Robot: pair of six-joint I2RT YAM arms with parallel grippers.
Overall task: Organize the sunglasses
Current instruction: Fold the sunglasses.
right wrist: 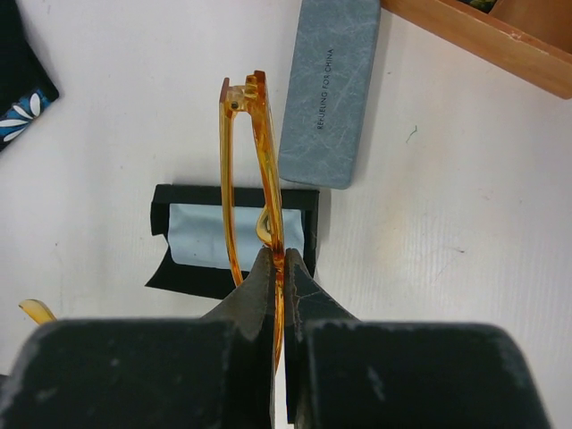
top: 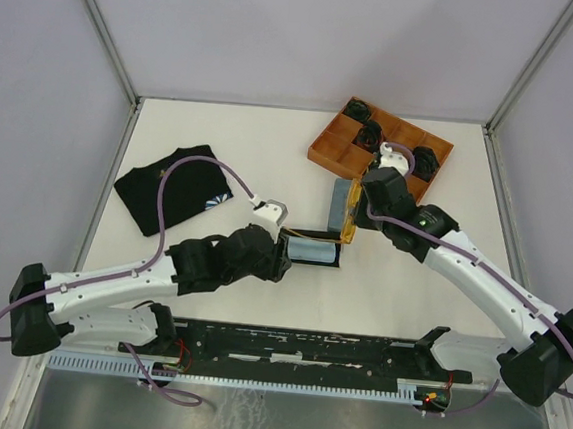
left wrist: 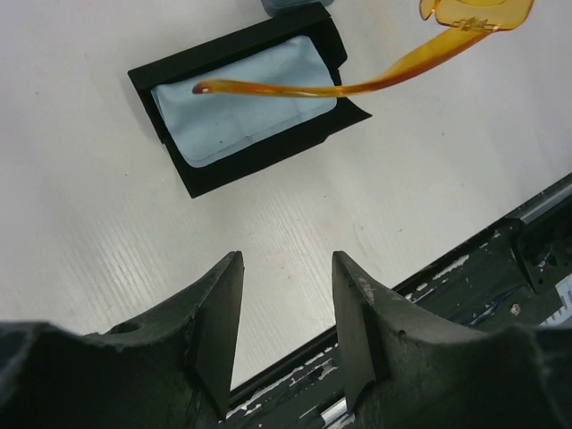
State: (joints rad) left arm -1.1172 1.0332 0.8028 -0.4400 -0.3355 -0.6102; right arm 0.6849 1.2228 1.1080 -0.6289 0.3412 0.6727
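The translucent orange-yellow sunglasses [right wrist: 259, 152] hang in the air, pinched by the frame in my right gripper [right wrist: 282, 259], which is shut on them. They are above the open black case [right wrist: 232, 237], which has a light blue cloth [left wrist: 241, 98] lying in it. In the left wrist view one temple arm of the sunglasses [left wrist: 357, 85] reaches over the cloth. From above, the sunglasses [top: 349, 220] show beside the grey-blue case [top: 342, 201]. My left gripper [left wrist: 286, 286] is open and empty, just left of the black case [top: 314, 249]. The red sunglasses are out of view.
A wooden tray [top: 333, 143] with compartments holding dark items stands at the back right. A black patterned cloth [top: 173, 190] lies at the left. The grey-blue case [right wrist: 331, 89] lies shut just behind the black one. The black base rail [top: 305, 352] runs along the near edge.
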